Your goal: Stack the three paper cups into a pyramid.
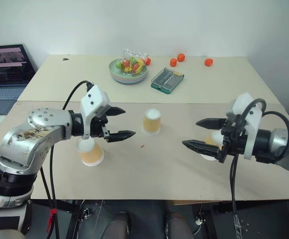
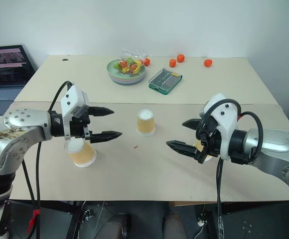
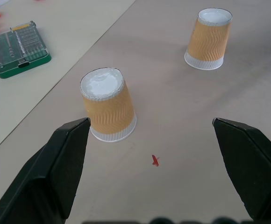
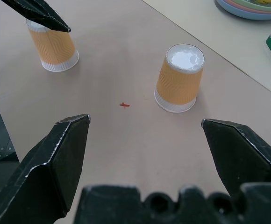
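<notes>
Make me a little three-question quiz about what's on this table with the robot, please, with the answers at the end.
1. How many paper cups stand on the table? Count the left cup, middle cup and right cup.
2. True or false: one cup already sits on top of another.
3. The cups stand: A) upside down, white base up; B) mouth up; C) on their sides.

Key
1. Three, all apart from each other.
2. False. No pyramid is begun; the left gripper and right gripper are both open and hold nothing.
3. A, as seen for the middle and left cups; the right cup is partly hidden behind the right gripper.
</notes>
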Controlling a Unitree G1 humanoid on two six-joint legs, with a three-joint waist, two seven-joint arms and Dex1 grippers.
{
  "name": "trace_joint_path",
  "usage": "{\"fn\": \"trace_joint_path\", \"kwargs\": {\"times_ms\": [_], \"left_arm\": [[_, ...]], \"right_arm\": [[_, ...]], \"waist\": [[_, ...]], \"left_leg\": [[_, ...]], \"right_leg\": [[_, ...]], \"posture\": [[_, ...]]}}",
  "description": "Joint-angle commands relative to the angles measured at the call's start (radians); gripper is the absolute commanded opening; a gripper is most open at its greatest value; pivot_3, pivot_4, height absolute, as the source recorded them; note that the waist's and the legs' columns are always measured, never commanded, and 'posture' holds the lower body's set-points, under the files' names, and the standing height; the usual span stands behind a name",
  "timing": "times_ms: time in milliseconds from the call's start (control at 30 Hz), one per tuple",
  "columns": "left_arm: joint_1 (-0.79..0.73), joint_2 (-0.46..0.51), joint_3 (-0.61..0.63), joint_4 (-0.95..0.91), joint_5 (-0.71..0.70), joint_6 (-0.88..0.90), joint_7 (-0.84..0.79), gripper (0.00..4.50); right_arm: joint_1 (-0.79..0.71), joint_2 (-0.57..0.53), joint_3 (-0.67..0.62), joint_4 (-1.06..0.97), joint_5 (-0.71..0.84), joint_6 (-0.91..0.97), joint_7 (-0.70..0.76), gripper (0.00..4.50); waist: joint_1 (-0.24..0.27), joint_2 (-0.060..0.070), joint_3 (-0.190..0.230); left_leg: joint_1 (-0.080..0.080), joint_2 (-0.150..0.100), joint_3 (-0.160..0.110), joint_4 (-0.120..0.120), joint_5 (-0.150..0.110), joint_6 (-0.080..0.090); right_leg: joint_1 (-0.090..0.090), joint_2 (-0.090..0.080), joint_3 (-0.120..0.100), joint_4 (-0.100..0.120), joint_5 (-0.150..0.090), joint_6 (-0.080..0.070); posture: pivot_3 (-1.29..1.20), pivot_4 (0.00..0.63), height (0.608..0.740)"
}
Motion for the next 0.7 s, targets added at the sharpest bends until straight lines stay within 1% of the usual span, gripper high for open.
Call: {"fn": "trace_joint_path", "kwargs": {"times_ms": [33,100,167,267,400,567,700], "left_arm": [[-0.023,0.008,0.038,0.002,-0.002,-0.008,0.007,4.47],[-0.054,-0.001,0.048,0.027,-0.008,0.008,0.02,4.47],[-0.07,-0.018,0.061,0.048,-0.018,0.013,0.037,4.47],[-0.073,-0.029,0.055,0.063,-0.007,0.008,0.05,4.47],[-0.066,-0.049,0.078,0.048,-0.026,0.023,0.075,4.47],[-0.045,-0.03,0.08,0.032,-0.02,0.015,0.064,4.47],[-0.057,-0.025,0.077,0.042,-0.014,0.019,0.067,4.47]], "right_arm": [[0.021,-0.012,-0.062,-0.018,0.004,-0.011,-0.007,4.5],[0.071,-0.027,-0.108,-0.024,0.0,0.0,0.001,4.5],[0.09,-0.033,-0.131,-0.02,-0.007,-0.008,0.003,4.5],[0.077,-0.013,-0.112,-0.002,-0.034,-0.035,-0.015,4.5],[0.062,0.006,-0.082,0.006,-0.06,-0.045,-0.013,4.5],[0.068,0.007,-0.067,0.009,-0.088,-0.053,0.01,4.5],[0.032,0.033,-0.021,0.009,-0.114,-0.063,0.005,4.5]], "waist": [[0.0,0.0,0.0],[0.002,0.0,0.0],[0.005,0.0,0.0],[0.001,0.0,0.0],[-0.004,0.0,0.0],[-0.002,0.0,0.0],[-0.002,0.0,0.0]], "left_leg": [[0.0,0.0,0.0,0.0,0.0,0.0],[0.0,0.0,0.0,0.0,0.0,0.0],[0.0,0.0,0.0,0.0,0.0,0.0],[0.0,0.0,0.0,0.001,0.0,0.0],[0.001,0.0,0.0,0.001,0.0,0.0],[0.0,0.0,0.0,0.001,0.0,0.0],[0.0,0.0,0.0,0.001,0.0,0.0]], "right_leg": [[0.0,0.0,0.0,0.0,0.0,0.0],[0.0,0.0,0.0,0.0,0.0,0.0],[0.0,0.0,0.0,0.0,0.0,0.0],[0.001,0.0,0.0,0.0,0.0,0.0],[0.0,0.0,0.0,0.001,0.0,0.0],[0.0,0.0,0.0,0.0,0.0,0.0],[0.0,0.0,0.0,0.0,0.0,0.0]], "posture": [[0.0,0.15,0.74],[0.0,0.15,0.74],[0.0,0.15,0.74],[0.0,0.15,0.74],[0.0,0.15,0.74],[0.0,0.15,0.74],[0.0,0.15,0.74]]}}
